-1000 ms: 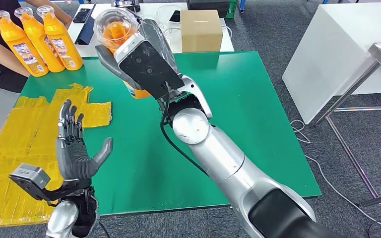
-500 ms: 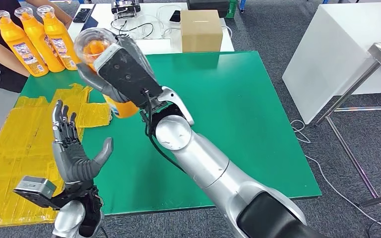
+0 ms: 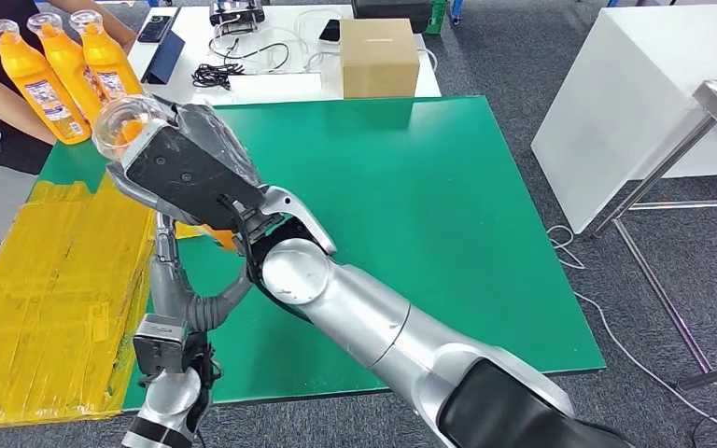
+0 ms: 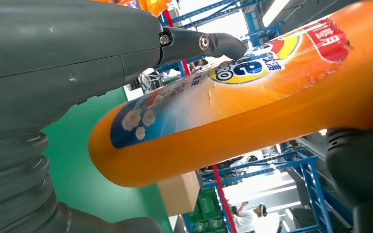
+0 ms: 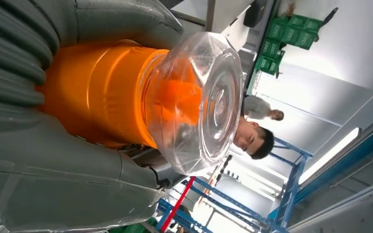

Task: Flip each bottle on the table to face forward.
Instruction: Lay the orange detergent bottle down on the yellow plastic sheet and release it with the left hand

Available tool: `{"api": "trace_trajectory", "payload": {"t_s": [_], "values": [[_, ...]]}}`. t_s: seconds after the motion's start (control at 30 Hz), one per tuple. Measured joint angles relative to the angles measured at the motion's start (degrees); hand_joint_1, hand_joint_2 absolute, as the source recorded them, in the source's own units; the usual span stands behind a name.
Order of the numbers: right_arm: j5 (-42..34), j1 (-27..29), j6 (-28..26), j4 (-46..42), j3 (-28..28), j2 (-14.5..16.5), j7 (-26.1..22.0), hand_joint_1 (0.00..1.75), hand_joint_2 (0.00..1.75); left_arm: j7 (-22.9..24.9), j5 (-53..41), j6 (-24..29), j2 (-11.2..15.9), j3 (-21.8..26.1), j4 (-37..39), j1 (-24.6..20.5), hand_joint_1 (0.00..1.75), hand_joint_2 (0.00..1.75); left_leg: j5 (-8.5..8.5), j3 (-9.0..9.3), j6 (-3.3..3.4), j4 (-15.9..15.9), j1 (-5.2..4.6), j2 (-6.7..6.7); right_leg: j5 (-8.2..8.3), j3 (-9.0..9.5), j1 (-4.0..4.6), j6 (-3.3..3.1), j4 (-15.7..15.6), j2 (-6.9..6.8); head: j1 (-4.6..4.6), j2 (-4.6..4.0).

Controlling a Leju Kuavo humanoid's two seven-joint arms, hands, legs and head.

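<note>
Your right hand point(image 3: 187, 168) grips the orange bottle point(image 3: 123, 121) above the table's point(image 3: 448, 205) far-left.
Left hand point(image 3: 182, 289) beneath it; I cannot tell its grasp.

The orange plastic bottle with a clear faceted cap point(image 3: 121, 126) sits in the right hand point(image 3: 182, 168), above the green table point(image 3: 429, 196). The left hand point(image 3: 173, 271) lies directly beneath that hand. Three matching upright orange bottles point(image 3: 70, 70) stand beyond both hands, to their left, with a brown cardboard box point(image 3: 378, 56) beyond to the right.

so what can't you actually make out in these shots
- Held bottle: in the head view the right hand covers its body, leaving the clear cap and a bit of base.
- Left hand: in the head view its fingers go behind the right hand; the left wrist view shows a fingertip at the label, but not whether it grips.
- Three bottles by the person: label text too small to read.
</note>
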Motion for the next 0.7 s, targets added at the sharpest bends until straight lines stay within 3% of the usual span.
{"api": "trace_trajectory", "payload": {"t_s": [0.27, 0.47, 0.6, 0.7], "values": [[-2.26, -0.39, -0.96, 1.22, 2.13, 0.00, 0.47, 1.75, 1.75, 4.02, 2.63, -2.29, -0.35, 0.05, 5.13, -2.41, 0.00, 1.75, 0.00, 0.00, 0.00, 0.00, 0.01, 0.00, 0.00, 0.00, 0.01, 0.00, 0.00, 0.00, -0.01, 0.00], [-3.88, -0.24, -1.67, 1.81, 4.84, 0.00, 0.64, 1.75, 1.75, 11.83, 14.83, -12.84, -1.00, 1.72, 10.56, -5.00, 0.00, 1.75, 0.01, 0.00, -0.01, 0.00, 0.01, 0.01, 0.00, 0.00, 0.00, 0.00, 0.01, 0.00, -0.01, 0.00], [-4.39, -0.16, -2.06, 1.90, 6.59, 0.00, 0.64, 1.75, 1.75, 14.59, 20.84, -17.97, -0.99, 2.77, 12.95, -6.09, 0.00, 1.75, 0.01, 0.00, -0.01, 0.00, 0.02, -0.01, 0.00, 0.00, 0.01, 0.00, 0.01, 0.00, 0.01, 0.00], [-4.98, 0.00, -2.05, 2.03, 7.68, 0.01, 0.61, 1.75, 1.75, 19.34, 29.72, -25.08, -0.77, 3.72, 14.32, -6.72, 0.00, 1.75, 0.00, -0.01, -0.01, 0.00, 0.03, 0.02, 0.00, -0.01, 0.02, 0.00, 0.01, 0.01, 0.01, 0.00]]}}
